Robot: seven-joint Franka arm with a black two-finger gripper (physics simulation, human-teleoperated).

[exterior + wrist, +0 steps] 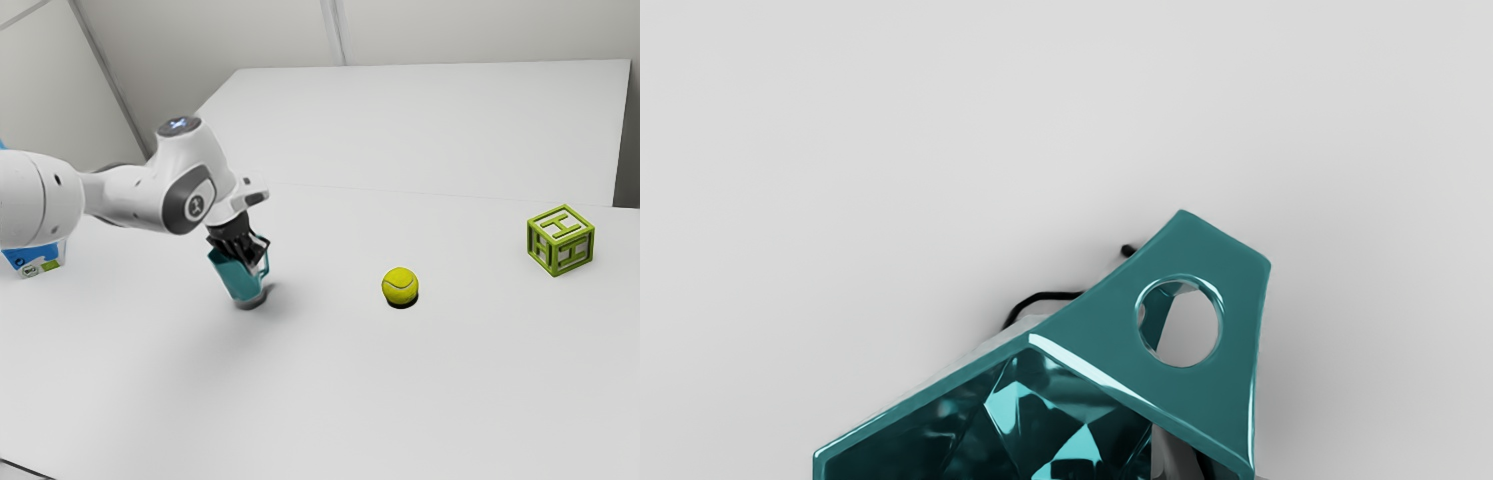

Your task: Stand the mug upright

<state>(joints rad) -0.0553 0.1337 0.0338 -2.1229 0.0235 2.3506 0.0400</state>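
The gripper [243, 252] reaches down to the teal mug [236, 279], shut on its upper part near the handle. Tilted, the mug leans with its mouth toward the exterior view's upper left and its base low by the tabletop; whether the base touches is unclear. In the wrist view the mug [1206, 400] turns its open mouth and faceted inside to the camera, its handle with a round hole beside the rim. Part of the gripper [1181, 459] shows at the mug's rim by the handle; the mug hides much of it.
On the white table [330, 400], a yellow-green tennis ball [400, 286] lies toward the exterior view's right of the mug. Farther right is a green-framed cube [560, 241]. A blue and white box [36, 260] stands partly behind the arm at the exterior view's left.
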